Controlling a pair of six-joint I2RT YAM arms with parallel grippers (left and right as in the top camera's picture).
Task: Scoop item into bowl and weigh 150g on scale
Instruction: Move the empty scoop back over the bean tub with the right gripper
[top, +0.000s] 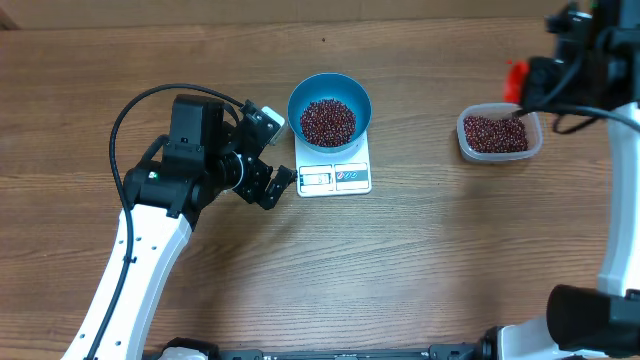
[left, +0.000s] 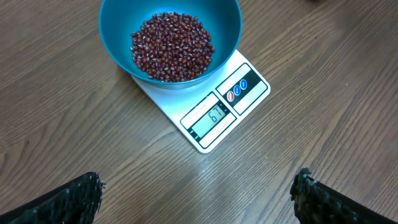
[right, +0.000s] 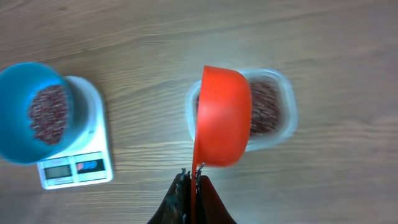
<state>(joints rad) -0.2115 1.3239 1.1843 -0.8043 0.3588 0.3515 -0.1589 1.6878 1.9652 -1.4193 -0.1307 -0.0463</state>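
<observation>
The blue bowl (top: 300, 100) stands on the white scale (top: 335, 178) and holds a heap of dark red-brown beans (top: 328, 121). In the left wrist view the beans (left: 171, 46) fill the bowl's (left: 118, 25) bottom, and the scale (left: 249, 84) display reads 67. My left gripper (top: 275, 150) hovers just left of the scale, open and empty, its fingertips (left: 87, 193) wide apart over bare wood. Over the clear tub (right: 283, 93) of beans (right: 267, 112), my right gripper (right: 194, 177) is shut on the handle of a red scoop (right: 224, 118). The scoop is turned on its side, its inside hidden.
The clear tub (top: 499, 135) sits at the right of the wooden table, well apart from the scale. The right arm's base (top: 590, 320) stands at the lower right, and the left arm (top: 140, 250) crosses the lower left.
</observation>
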